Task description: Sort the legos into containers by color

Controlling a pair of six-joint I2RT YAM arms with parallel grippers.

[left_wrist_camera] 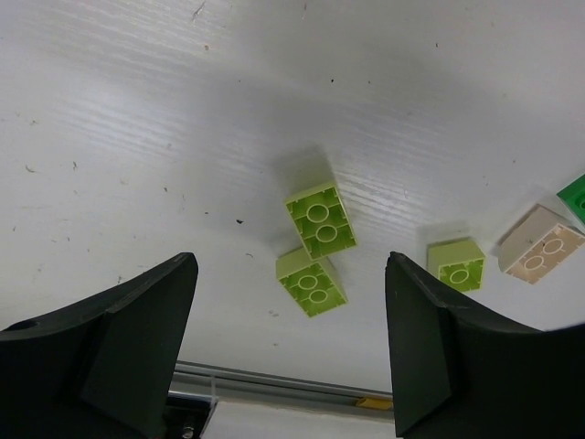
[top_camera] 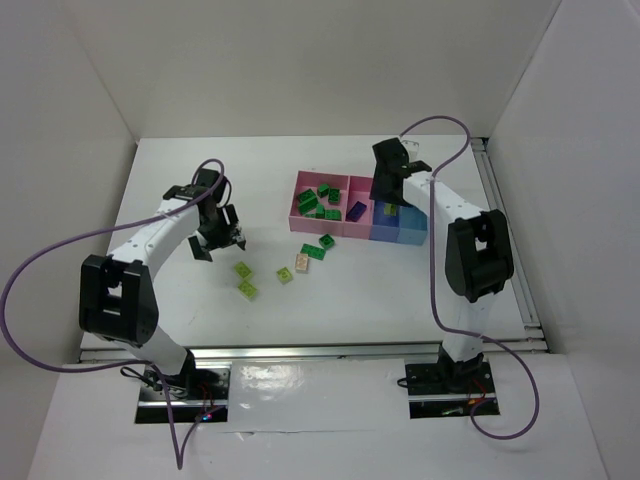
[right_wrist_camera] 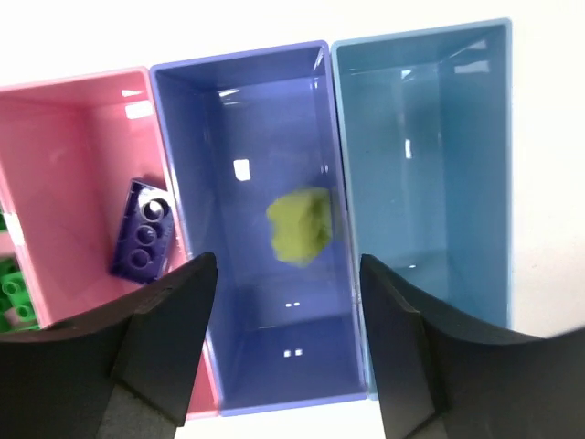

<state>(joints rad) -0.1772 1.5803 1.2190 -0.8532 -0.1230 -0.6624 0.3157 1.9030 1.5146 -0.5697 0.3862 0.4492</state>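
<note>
My left gripper [top_camera: 222, 240] is open and empty, hovering over the table just left of the loose legos. In the left wrist view, two yellow-green bricks [left_wrist_camera: 320, 215] [left_wrist_camera: 312, 282] lie touching between its fingers [left_wrist_camera: 291, 265]. A third yellow-green brick [left_wrist_camera: 457, 263] and a beige brick [left_wrist_camera: 541, 250] lie to their right. My right gripper [top_camera: 390, 185] is open above the blue bin [right_wrist_camera: 192, 137]. A blurred yellow-green brick [right_wrist_camera: 300, 225] shows inside that bin. A purple brick [right_wrist_camera: 142, 229] lies in the narrower pink bin [right_wrist_camera: 73, 128]. The light blue bin [right_wrist_camera: 420, 165] holds nothing.
The large pink bin [top_camera: 300, 222] holds several dark green bricks. Two dark green bricks [top_camera: 314, 251] [top_camera: 327, 240] lie on the table in front of it, near the beige brick [top_camera: 302, 263]. White walls stand around the table; a rail runs along its near edge.
</note>
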